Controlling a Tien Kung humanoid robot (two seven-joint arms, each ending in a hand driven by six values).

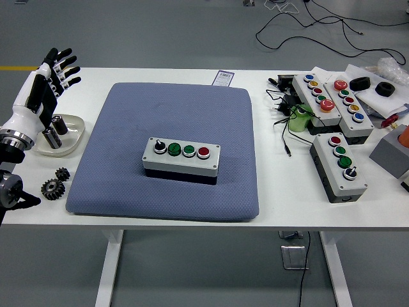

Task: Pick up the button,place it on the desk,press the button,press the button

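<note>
A grey button box [181,161] lies in the middle of the blue-grey pad [128,115]. It carries a black knob, two green buttons and a red button in a row. My left hand [56,67] is raised at the far left, over the white dish [71,135], fingers spread and empty. It is well to the left of the button box. My right arm is out of view.
The dish holds two metal cylinders [52,132]. Two dark gears [54,183] lie at the front left. Three more button boxes [339,166], a green bottle [298,119], cables and black parts crowd the right side of the table.
</note>
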